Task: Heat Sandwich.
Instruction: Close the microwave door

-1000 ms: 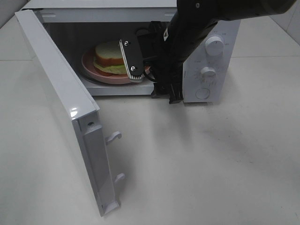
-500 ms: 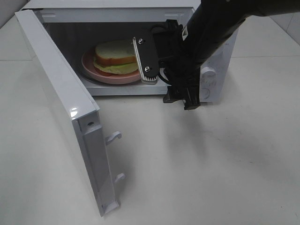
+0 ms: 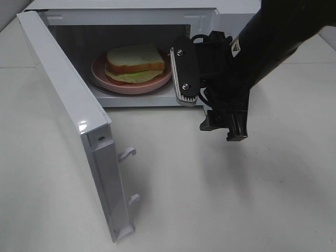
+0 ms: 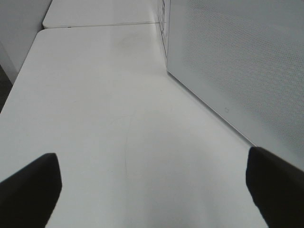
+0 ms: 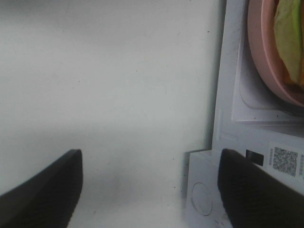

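Sandwich (image 3: 134, 62) loaded, door (image 3: 68, 115) open.
It sits on its plate (image 3: 157, 84) inside the microwave (image 3: 126, 100); the right pincer (image 5: 151, 190) and left pincer (image 4: 152, 190) gape empty; shutting the door and heating remain.

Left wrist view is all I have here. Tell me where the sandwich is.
Observer: The sandwich sits on a pink plate inside the microwave.
Operator: Report the door.
Observer: The door stands wide open.
Operator: Now the right pincer.
Observer: The right pincer is open and empty, outside the microwave, in front of its right side.
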